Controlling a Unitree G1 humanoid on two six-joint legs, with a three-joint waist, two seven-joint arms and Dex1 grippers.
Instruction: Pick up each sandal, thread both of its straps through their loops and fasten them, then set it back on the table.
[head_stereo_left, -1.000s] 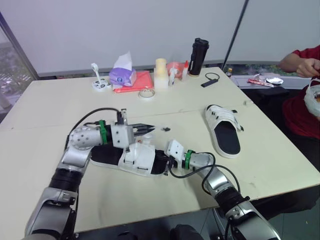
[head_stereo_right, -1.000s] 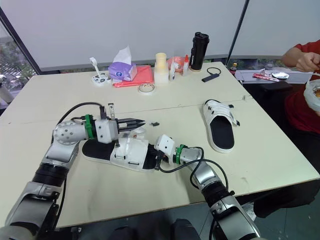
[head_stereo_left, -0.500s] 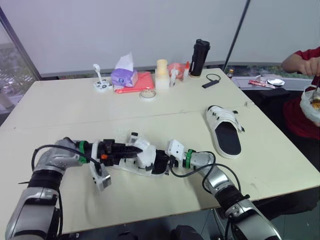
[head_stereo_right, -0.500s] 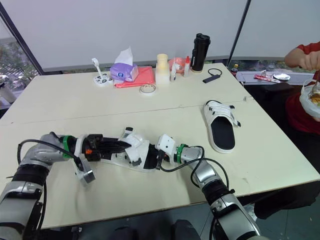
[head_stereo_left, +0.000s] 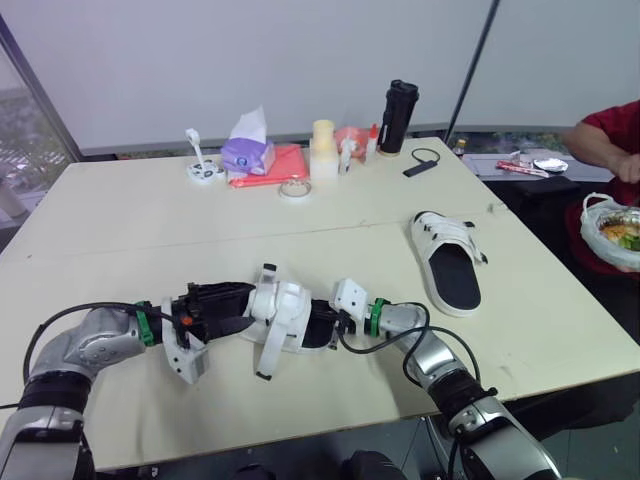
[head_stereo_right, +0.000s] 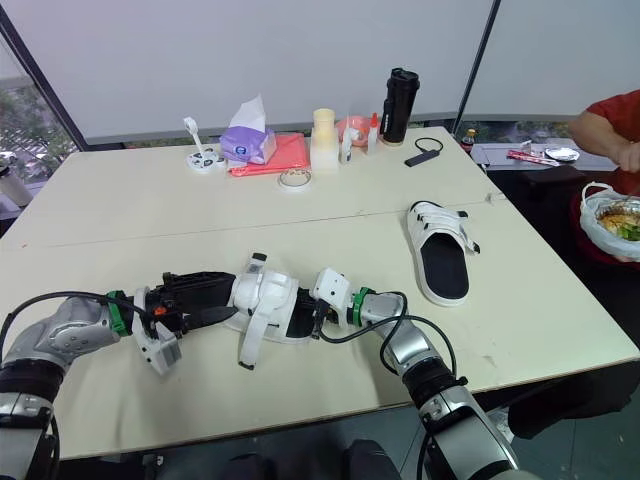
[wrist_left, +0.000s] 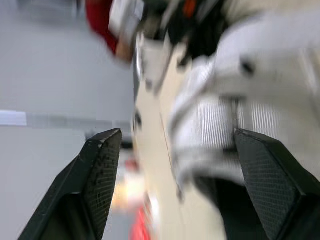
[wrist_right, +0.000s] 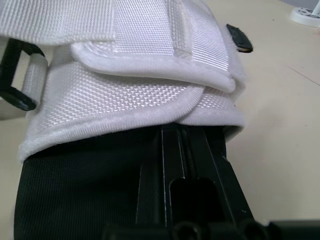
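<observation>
Left eye view looks down on a pale cream table (head_stereo_left: 120, 220) made of two tops butted together, with the seam running across its middle. A plain white wall (head_stereo_left: 250, 50) stands behind it, a window (head_stereo_left: 25, 140) is at the robot's left, and a dark pole (head_stereo_left: 475, 60) slants up on the right.

Along the far edge of the table stand a black bottle (head_stereo_left: 397, 102), a purple tissue pack (head_stereo_left: 245, 148), a red folder (head_stereo_left: 280, 162) and a tape roll (head_stereo_left: 293, 188). At the right edge a person's red sleeve (head_stereo_left: 605, 135) shows above a plastic bag of food (head_stereo_left: 612, 228).

The unfastened sandal (head_stereo_left: 285, 310) is near the front edge, between the two grippers. It lies flat on its sole, and one loose strap (head_stereo_left: 266, 352) hangs down to the tabletop.

The left gripper (head_stereo_left: 232, 308) is at the sandal's left end with its jaws spread wide and the white upper between them. Whether they touch it cannot be told.

The right gripper (wrist_right: 182, 145) has its jaws drawn together on the sandal's other end, with the tips hidden under the strap.

The second sandal (head_stereo_left: 447, 260) lies flat on its sole well apart to the right, with its straps across it.
</observation>
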